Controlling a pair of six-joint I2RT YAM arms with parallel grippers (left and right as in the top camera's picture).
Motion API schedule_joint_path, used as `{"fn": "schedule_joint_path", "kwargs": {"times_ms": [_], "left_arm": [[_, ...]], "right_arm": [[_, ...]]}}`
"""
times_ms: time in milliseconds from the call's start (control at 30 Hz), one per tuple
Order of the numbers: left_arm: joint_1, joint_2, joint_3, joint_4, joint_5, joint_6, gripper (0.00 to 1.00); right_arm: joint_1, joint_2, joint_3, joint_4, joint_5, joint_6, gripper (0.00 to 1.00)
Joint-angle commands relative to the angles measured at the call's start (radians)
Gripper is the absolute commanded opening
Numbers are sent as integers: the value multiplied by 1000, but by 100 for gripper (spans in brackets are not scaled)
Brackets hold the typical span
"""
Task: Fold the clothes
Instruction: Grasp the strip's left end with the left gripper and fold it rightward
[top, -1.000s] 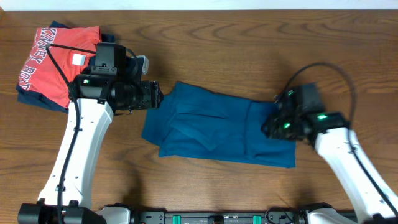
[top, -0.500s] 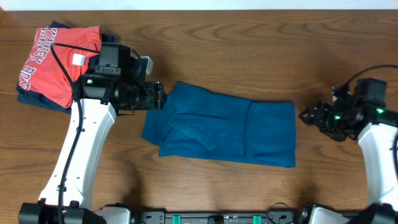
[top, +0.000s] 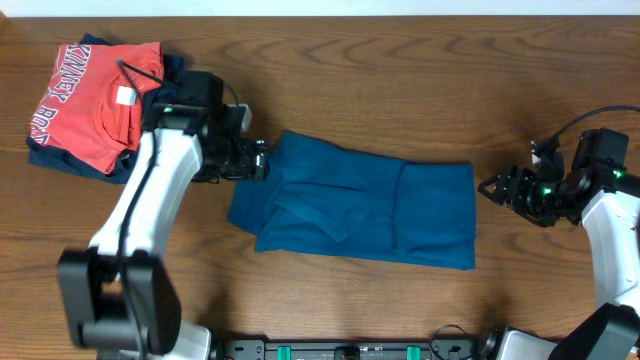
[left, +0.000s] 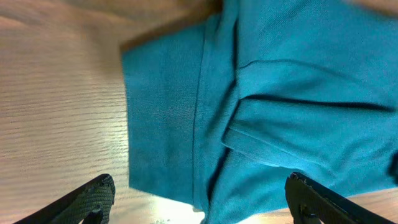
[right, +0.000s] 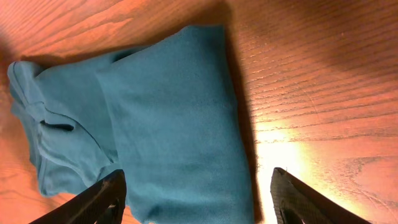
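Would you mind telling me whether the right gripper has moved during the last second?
Yes. The right gripper has pulled away to the right, off the right edge of the teal shirt, and now hangs apart from it.

Dark wood-grain table (top: 400, 80); bright glare patches on its surface.

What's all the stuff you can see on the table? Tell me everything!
teal shirt: one, blue-green, lying partly folded in the middle of the table
red shirt: one, red with white letters, folded, at the far left corner
navy garment: one, dark blue, under the red shirt
table: one, brown wood
left gripper: one, black, open, at the teal shirt's left end
right gripper: one, black, open, just off the shirt's right edge
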Motion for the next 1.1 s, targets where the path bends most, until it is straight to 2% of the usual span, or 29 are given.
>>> {"fn": "schedule_joint_path", "kwargs": {"times_ms": [0,300,667,833,1067], "left_arm": [[9,77,-13,6,17,33,92],[19,223,-13,14,130,95,100],[19,366,-14,9,221,141,100],[10,386,-17,6,363,203,99],[-47,386,-20,1,373,212,94]], "right_arm": [[-5,4,-3,-5,-21,-21,73],[-5,4,-3,-12,-21,-25,73],[-5,4,-3,-12,-21,-29,72],[-5,4,-3,-11,-21,-29,72],[-5,4,-3,-12,-21,-28,71]]}}
